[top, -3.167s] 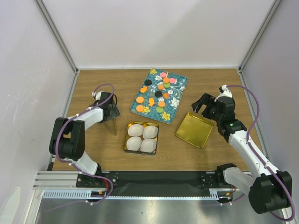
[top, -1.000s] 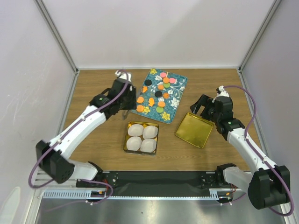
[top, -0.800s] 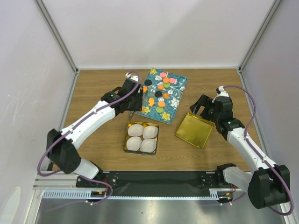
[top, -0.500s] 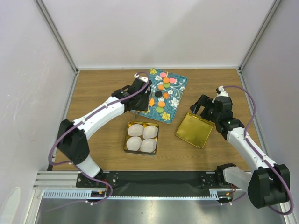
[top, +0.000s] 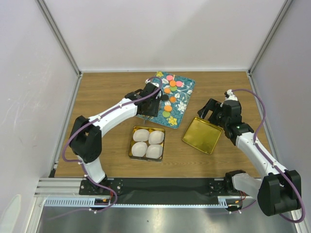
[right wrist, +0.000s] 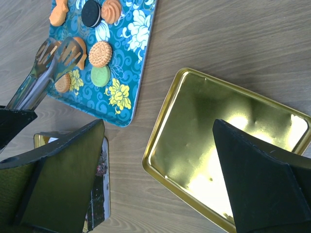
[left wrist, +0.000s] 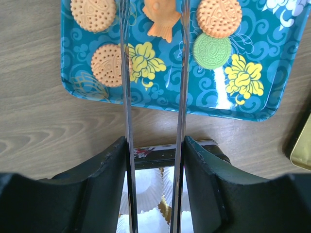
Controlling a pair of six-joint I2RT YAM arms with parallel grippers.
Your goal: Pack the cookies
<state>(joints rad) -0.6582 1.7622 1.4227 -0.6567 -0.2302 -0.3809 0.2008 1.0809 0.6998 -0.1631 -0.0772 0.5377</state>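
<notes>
Orange, green, pink and black cookies (top: 167, 94) lie scattered on a teal, flower-printed rectangular tray (top: 191, 88) at 12 o'clock on the brown wooden table (top: 102, 94). Seen close, the round orange cookies (left wrist: 106, 64) are dotted and embossed. A green cookie (left wrist: 212, 50) sits at 6 o'clock of one of them. A fish-shaped orange cookie (left wrist: 162, 19) lies between the arms of slotted steel tongs (left wrist: 126, 97). The left gripper (left wrist: 155, 143), jaws roughly half closed, clamps those tongs over the tray's near end; whether the tips touch a cookie cannot be told. At 3 o'clock the right gripper (right wrist: 158, 126) hangs with jaws spread wide, holding nothing, above a shallow gold rectangular tin (right wrist: 204, 111). A second gold tin (top: 130, 145), lined with white crinkled paper cups (top: 141, 135), sits at the tray's 6 o'clock.
</notes>
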